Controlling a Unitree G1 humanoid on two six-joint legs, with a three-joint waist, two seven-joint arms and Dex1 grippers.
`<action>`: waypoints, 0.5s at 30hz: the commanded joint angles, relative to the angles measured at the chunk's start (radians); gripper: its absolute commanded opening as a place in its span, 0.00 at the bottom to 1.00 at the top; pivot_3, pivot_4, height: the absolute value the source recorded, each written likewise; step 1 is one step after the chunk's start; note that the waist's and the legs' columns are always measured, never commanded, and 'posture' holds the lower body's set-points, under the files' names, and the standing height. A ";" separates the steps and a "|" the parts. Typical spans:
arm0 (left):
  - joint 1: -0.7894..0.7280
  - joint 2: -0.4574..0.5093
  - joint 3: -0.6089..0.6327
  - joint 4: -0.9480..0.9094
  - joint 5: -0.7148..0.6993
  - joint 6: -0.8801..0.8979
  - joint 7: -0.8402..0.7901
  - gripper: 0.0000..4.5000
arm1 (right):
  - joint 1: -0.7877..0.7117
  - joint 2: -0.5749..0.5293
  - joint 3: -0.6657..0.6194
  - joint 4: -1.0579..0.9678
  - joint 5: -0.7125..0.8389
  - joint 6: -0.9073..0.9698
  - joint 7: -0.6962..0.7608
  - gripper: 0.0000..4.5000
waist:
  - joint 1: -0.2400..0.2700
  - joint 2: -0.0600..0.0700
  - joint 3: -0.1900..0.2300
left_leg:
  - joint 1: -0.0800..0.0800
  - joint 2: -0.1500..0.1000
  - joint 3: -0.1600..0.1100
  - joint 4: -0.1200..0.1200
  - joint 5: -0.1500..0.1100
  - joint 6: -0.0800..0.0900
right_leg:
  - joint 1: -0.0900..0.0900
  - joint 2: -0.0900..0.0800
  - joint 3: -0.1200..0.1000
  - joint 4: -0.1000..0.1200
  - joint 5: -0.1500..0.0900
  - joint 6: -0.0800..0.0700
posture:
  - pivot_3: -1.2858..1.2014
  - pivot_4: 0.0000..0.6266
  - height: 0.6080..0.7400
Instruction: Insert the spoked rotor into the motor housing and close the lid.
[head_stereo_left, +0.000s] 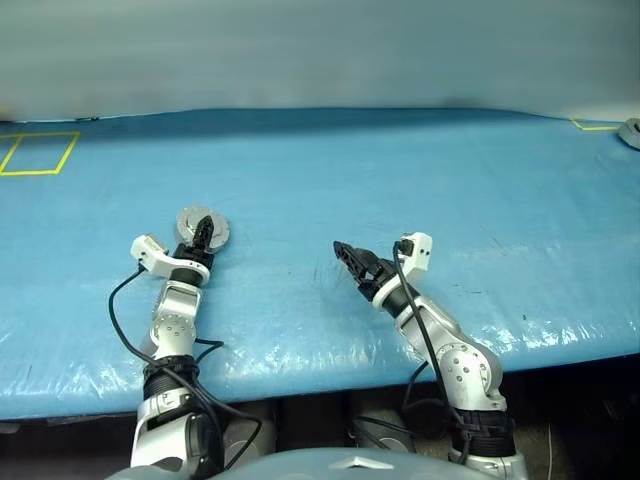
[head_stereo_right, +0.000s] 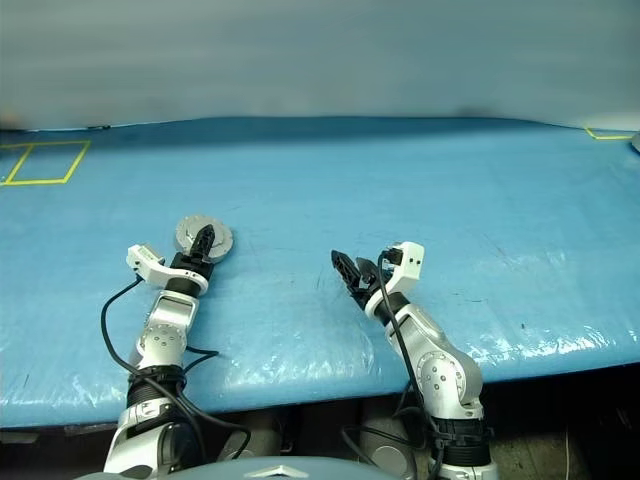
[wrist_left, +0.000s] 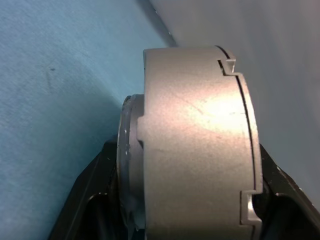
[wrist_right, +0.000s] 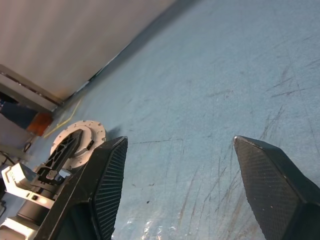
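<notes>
The motor housing (wrist_left: 190, 150) is a round silver-grey puck on the blue table (head_stereo_left: 420, 180), left of centre. Its lid (head_stereo_left: 216, 233) lies shut against it, and a thin seam runs round the rim. The spoked rotor is hidden. My left gripper (head_stereo_left: 203, 232) reaches over the housing, one black finger (wrist_right: 67, 145) lying across its top face. The jaws are closed on the puck's thickness. My right gripper (head_stereo_left: 350, 258) hovers low over bare table to the right of the housing, open and empty, pointing toward it.
A yellow tape rectangle (head_stereo_left: 40, 152) marks the far left of the table, and a yellow corner (head_stereo_left: 595, 126) marks the far right. A small grey object (head_stereo_left: 630, 132) sits at the right edge. The table's front edge (head_stereo_left: 320, 375) runs well below both wrists.
</notes>
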 joint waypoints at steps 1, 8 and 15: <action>-0.008 0.031 0.021 0.047 0.040 -0.037 0.026 0.91 | -0.014 0.008 0.016 -0.026 -0.020 -0.007 0.016 0.80 | 0.000 0.001 -0.001 | 0.001 0.000 0.000 0.000 0.000 0.000 | 0.001 0.000 0.000 0.001 0.000 0.000 | 0.52 0.24 1.00; 0.010 0.115 0.092 0.076 0.089 -0.123 0.100 0.97 | -0.018 -0.006 0.039 -0.028 -0.042 0.006 0.068 0.80 | -0.030 0.000 -0.003 | 0.010 0.005 -0.001 -0.001 0.001 -0.001 | 0.004 0.003 0.000 0.002 0.003 -0.006 | 0.52 0.24 1.00; 0.052 0.225 0.165 0.077 0.095 -0.157 0.117 0.97 | -0.003 0.011 0.047 -0.018 -0.060 -0.002 0.079 0.80 | -0.028 -0.001 -0.003 | 0.011 0.011 0.001 -0.007 0.000 -0.001 | 0.000 0.008 -0.001 0.002 0.004 -0.010 | 0.52 0.24 1.00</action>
